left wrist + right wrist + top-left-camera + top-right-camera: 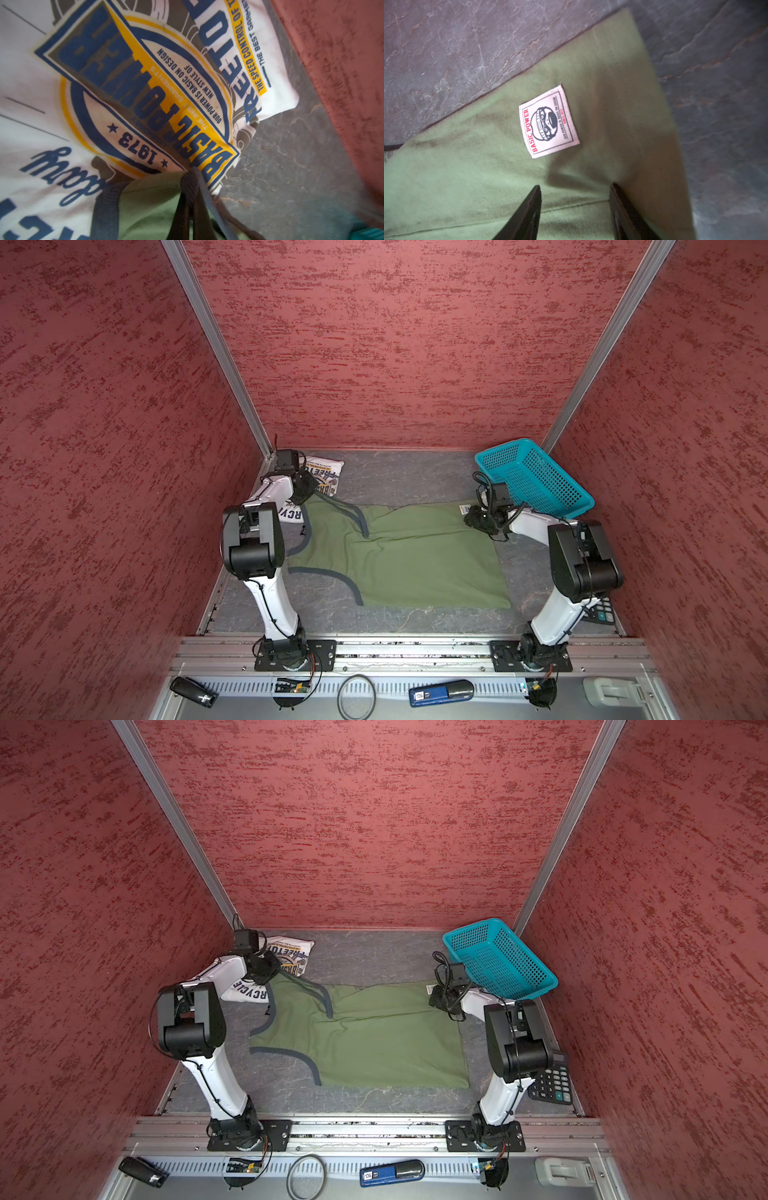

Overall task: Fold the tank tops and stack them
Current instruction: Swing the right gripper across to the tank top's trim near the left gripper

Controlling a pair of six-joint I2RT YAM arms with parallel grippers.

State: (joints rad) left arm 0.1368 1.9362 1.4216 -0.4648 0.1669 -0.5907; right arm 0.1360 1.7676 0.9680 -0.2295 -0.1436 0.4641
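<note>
The olive green tank top (415, 556) (374, 1036) lies spread flat on the grey table, straps to the left. At the far left, the white tank top (322, 475) (291, 957) with its navy-yellow print (145, 83) lies folded, partly under my left arm. My left gripper (305, 489) (190, 187) is shut on the olive top's dark-trimmed strap (188, 180), right at the white top's edge. Over the olive top's far right hem corner (612, 104), near its white label (549, 121), my right gripper (478, 518) (575, 189) is open with only flat cloth between its fingers.
A teal mesh basket (536, 481) (498, 961) rests tilted at the back right, just behind my right arm. A black calculator (552, 1081) lies at the right front of the table. Red walls close in the back and both sides.
</note>
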